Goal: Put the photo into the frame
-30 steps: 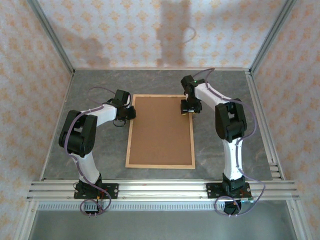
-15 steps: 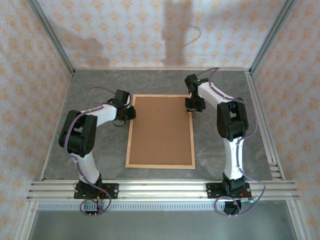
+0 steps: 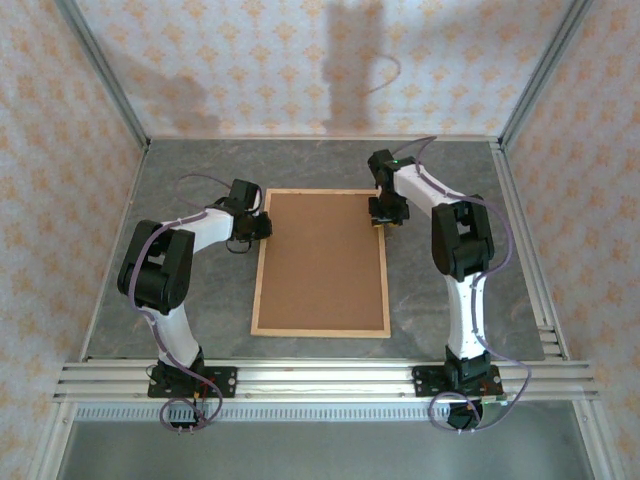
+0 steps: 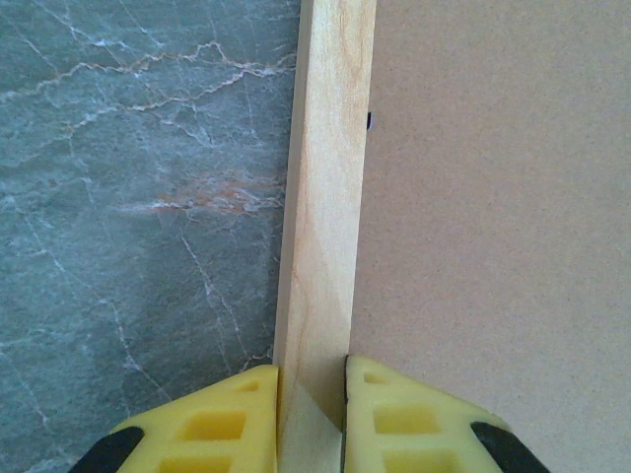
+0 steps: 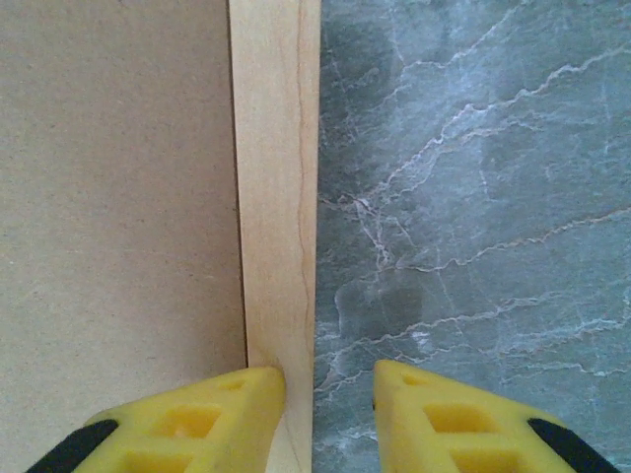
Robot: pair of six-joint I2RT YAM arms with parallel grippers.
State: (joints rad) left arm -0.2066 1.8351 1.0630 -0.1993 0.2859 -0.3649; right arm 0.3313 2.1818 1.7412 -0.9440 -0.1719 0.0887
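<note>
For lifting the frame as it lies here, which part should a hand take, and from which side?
One long side rail of the frame, from straight above, straddling it. The frame lies flat on the table with the brown backing board inside, and the wood strip is narrow enough to sit between two fingers. The left hand clamps the left rail this way.

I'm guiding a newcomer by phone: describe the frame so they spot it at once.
At the middle of the grey marbled table lies one large flat rectangle. The frame is its thin border of pale wood strips, unlike the brown board filling its middle; the left gripper is shut on its left strip.
</note>
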